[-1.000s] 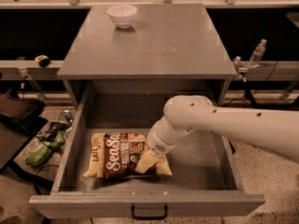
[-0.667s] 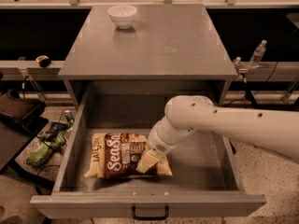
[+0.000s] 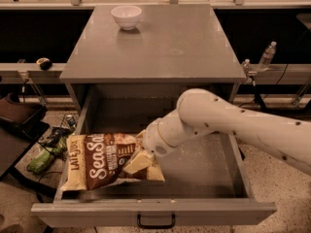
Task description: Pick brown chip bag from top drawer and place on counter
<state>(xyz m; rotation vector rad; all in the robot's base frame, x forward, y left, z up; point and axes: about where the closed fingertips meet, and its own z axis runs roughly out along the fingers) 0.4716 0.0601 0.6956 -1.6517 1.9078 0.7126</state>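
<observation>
Counter [image 3: 194, 47] up behind gripper [image 3: 144, 157]; top drawer [image 3: 155, 211] open below it; white arm [image 3: 243, 125] reaching in from right; gripper clamped on right end of brown chip bag [image 3: 97, 161], bag tilted, stretching left over drawer's left wall; white bowl [image 3: 126, 16] far back on counter

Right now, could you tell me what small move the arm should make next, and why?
Probably a short straight lift: the gripper holds the chip bag about level with the drawer's rim, one end overlapping the side wall, and the counter sits well above it.
</observation>
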